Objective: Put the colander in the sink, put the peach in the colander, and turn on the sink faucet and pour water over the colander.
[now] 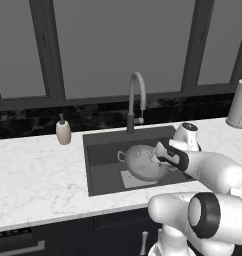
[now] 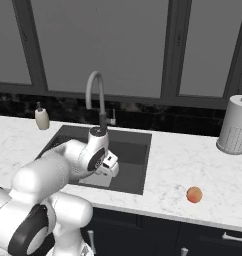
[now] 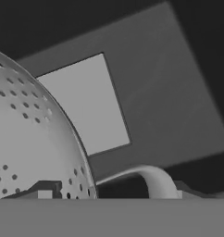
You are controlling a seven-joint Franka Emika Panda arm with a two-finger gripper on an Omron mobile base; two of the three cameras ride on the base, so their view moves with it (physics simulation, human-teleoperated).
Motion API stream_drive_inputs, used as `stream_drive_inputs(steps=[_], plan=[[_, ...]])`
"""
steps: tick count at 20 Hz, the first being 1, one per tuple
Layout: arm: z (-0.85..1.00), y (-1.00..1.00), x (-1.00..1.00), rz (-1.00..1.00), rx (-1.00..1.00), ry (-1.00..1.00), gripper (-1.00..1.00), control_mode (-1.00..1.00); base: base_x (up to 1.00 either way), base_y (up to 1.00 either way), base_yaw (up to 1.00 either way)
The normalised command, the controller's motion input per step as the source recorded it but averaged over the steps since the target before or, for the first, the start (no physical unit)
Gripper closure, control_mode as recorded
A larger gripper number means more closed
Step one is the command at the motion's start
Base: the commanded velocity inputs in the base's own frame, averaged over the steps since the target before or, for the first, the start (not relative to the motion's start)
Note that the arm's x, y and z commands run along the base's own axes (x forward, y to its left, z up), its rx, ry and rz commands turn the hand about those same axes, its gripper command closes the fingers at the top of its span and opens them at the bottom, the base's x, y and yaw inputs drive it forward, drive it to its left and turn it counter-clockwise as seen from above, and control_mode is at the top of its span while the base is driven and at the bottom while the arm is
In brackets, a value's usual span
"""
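The open gripper (image 1: 160, 159) stands around the rim of the colander (image 1: 141, 162), which rests tilted inside the sink (image 1: 100, 155). 1 loop handle (image 3: 151, 178) sits beside the fingertips. The peach (image 2: 194, 195) rests on the counter (image 2: 193, 165), well apart.

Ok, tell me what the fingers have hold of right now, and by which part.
Nothing; the fingers are open around the colander's rim beside one loop handle, and it rests in the sink. The fingers straddle the perforated wall.

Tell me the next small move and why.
Probably draw the open gripper away from the colander, then go for the peach. The colander looks tilted, resting on the sink floor. The peach waits on the counter.
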Motion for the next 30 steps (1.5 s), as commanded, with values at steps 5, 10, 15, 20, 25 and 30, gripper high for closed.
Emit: stream_drive_inputs(steps=[5,10,15,20,25,30], plan=[[-0.19,-0.30,0.14,0.01,0.00,0.00,1.00,-1.00,0.00,0.00,0.00],[0.00,-0.12,0.18,0.00,0.00,0.00,1.00,-1.00,0.00,0.00,0.00],[0.00,0.00,0.41,0.00,0.00,0.00,1.00,-1.00,0.00,0.00,0.00],[-0.19,0.00,0.31,0.00,0.00,0.00,1.00,-1.00,0.00,0.00,0.00],[-0.36,-0.01,0.20,0.00,0.00,0.00,1.00,-1.00,0.00,0.00,0.00],[-0.40,-0.07,0.13,0.01,0.00,0.00,1.00,-1.00,0.00,0.00,0.00]])
